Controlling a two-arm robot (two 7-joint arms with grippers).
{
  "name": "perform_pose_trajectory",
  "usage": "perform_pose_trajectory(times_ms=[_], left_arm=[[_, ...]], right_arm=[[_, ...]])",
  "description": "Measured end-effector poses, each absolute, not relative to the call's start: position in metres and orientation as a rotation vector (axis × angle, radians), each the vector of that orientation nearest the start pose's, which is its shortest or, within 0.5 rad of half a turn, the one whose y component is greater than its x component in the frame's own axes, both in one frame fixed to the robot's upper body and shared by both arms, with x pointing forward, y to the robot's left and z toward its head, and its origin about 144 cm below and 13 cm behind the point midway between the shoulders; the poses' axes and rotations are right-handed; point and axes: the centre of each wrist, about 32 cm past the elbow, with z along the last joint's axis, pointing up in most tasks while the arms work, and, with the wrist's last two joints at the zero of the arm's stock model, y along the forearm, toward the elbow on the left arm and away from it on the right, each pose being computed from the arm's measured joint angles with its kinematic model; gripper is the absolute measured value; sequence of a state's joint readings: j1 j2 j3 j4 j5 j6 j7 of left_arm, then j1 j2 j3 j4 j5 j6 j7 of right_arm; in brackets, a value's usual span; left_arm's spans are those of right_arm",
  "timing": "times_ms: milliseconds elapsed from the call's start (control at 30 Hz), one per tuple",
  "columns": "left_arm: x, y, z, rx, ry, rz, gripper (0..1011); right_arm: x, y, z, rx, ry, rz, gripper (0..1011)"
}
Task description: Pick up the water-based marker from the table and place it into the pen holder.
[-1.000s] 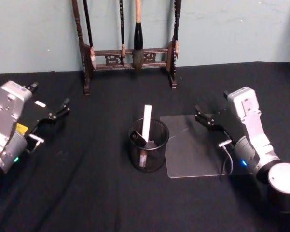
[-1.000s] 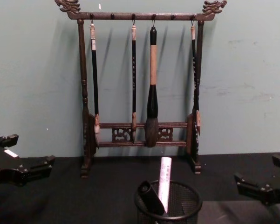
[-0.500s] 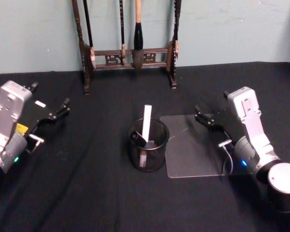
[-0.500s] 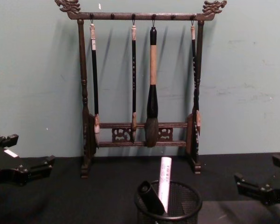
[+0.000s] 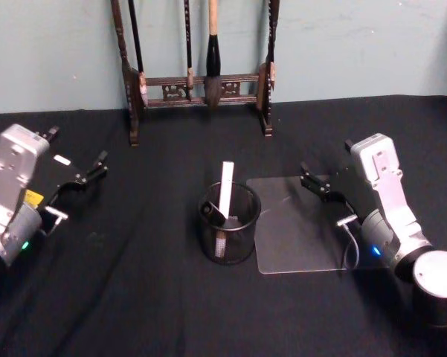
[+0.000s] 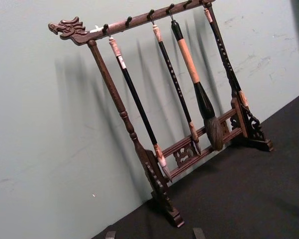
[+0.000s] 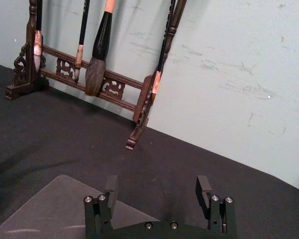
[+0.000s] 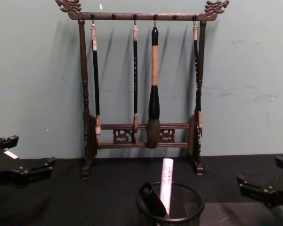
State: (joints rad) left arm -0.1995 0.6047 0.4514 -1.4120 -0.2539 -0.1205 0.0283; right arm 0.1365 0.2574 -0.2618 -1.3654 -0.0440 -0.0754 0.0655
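Marker (image 5: 224, 195) stood leaning inside pen holder (image 5: 230, 223) at desk (image 5: 134, 297) centre; placing judged complete. Right tool (image 7: 159, 191) gaped wide, empty, above clear sheet (image 5: 297, 223). Left tool (image 5: 89, 172) parked far left, spread wide.

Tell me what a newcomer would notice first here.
The tall dark wooden brush rack hung with calligraphy brushes stands at the back against the wall. In front of it, mid-table, the round black wire-mesh pen holder holds a white marker, beside a clear plastic sheet. The left pincer and right pincer flank it.
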Motion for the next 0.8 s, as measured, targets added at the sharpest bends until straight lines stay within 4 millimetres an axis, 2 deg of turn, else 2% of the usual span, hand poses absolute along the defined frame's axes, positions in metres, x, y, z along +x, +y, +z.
perform_pose_trajectory(times_ms=[800], left_arm=[[0.4886, 0.3097, 1.1398, 0.304, -0.285, 1.248, 1001]], right_arm=[[0.4877, -0.2395, 1.1144, -0.276, -0.224, -1.263, 1003]])
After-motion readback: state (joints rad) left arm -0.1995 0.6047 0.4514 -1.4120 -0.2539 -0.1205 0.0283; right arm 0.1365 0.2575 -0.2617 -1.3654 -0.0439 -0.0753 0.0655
